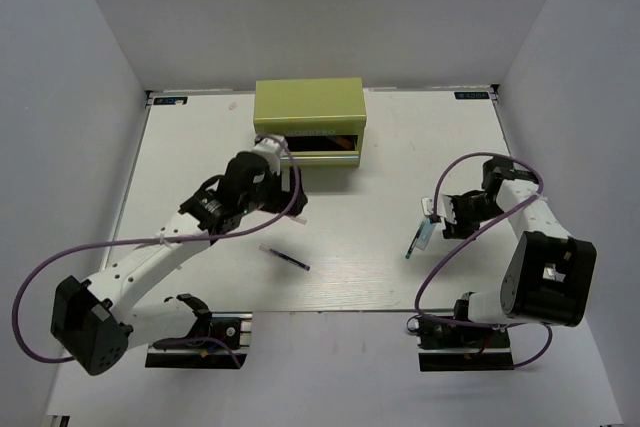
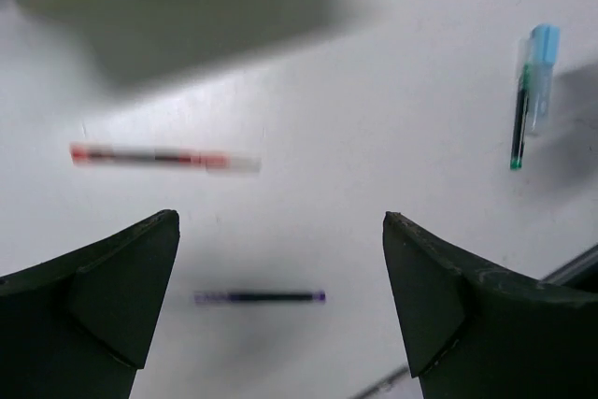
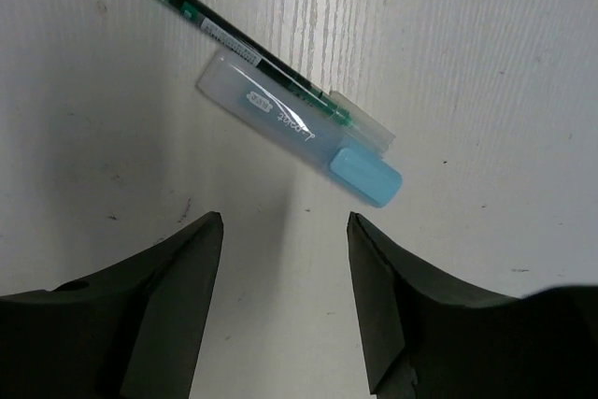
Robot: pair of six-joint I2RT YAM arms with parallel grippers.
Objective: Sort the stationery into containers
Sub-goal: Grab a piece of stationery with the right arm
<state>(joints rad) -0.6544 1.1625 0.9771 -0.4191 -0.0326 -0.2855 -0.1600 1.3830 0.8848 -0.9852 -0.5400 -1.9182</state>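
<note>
The olive-green chest stands at the back centre, with a dark opening in its front. My left gripper is open and empty, raised in front of the chest. In the left wrist view, blurred by motion, a purple pen lies between the fingers and a red-dark pen farther left. The purple pen lies mid-table. My right gripper is open and empty just short of a light-blue marker and a green pen, which lie touching side by side. No other markers show.
White walls close in the table on three sides. A purple cable loops off each arm. The arm bases sit at the near edge. The light-blue marker and green pen also show at the right of the left wrist view.
</note>
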